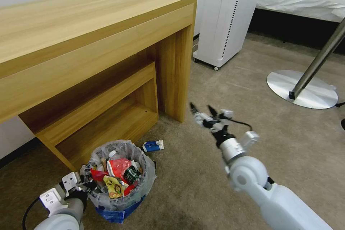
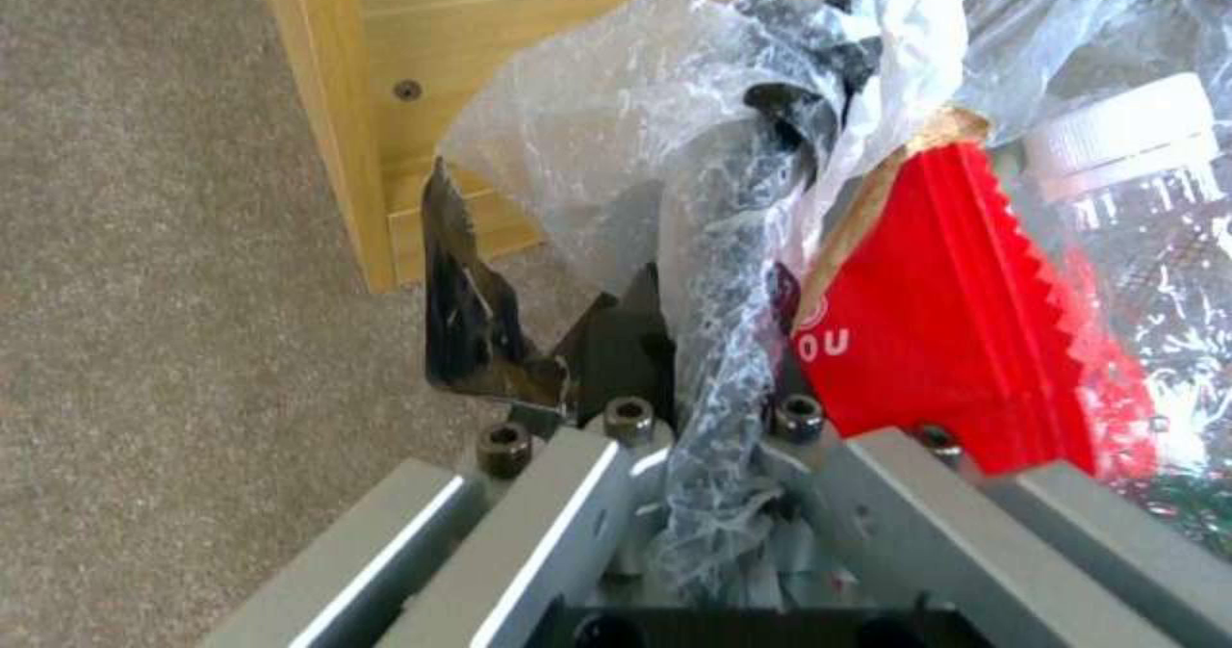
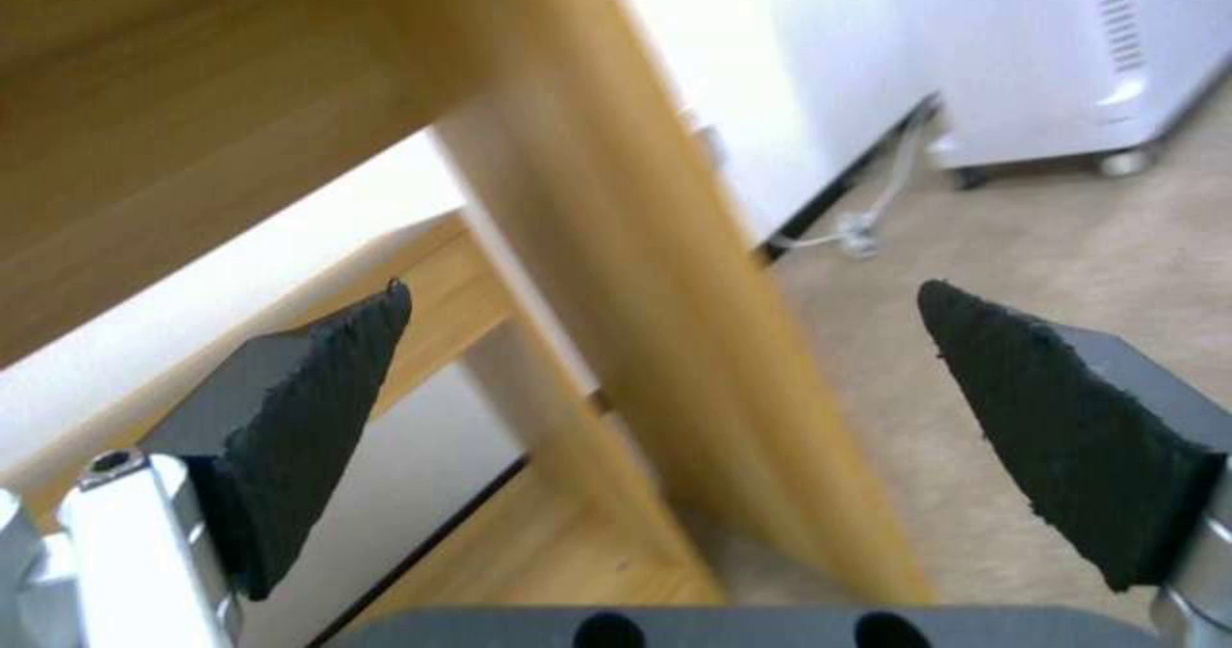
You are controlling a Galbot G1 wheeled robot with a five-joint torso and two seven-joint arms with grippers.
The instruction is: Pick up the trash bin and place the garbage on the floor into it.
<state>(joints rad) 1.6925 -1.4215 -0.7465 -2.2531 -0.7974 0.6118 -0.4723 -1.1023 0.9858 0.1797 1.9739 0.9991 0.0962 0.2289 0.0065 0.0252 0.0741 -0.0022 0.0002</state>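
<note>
The trash bin (image 1: pixel 143 187) stands on the beige floor (image 1: pixel 201 187) by the desk's shelf, lined with a crinkly clear bag and full of garbage: a red wrapper (image 1: pixel 118 167), a small can (image 1: pixel 132 174), a clear bottle (image 1: pixel 114 155). My left gripper (image 1: pixel 85 184) is shut on the bin's rim (image 2: pixel 719 340), next to the red wrapper (image 2: pixel 950 340) and the bottle (image 2: pixel 1142 205). A blue-white carton (image 1: pixel 153 146) lies on the floor just behind the bin. My right gripper (image 1: pixel 203 109) hovers open and holds nothing, to the right of the carton, near the desk leg (image 3: pixel 668 359).
The wooden desk (image 1: pixel 90 25) with its low shelf (image 1: pixel 107 122) stands close behind the bin. A white wheeled appliance (image 1: pixel 226 18) is at the back. A round metal table base (image 1: pixel 312 97) with its slanted pole is to the right. Open carpet lies in front.
</note>
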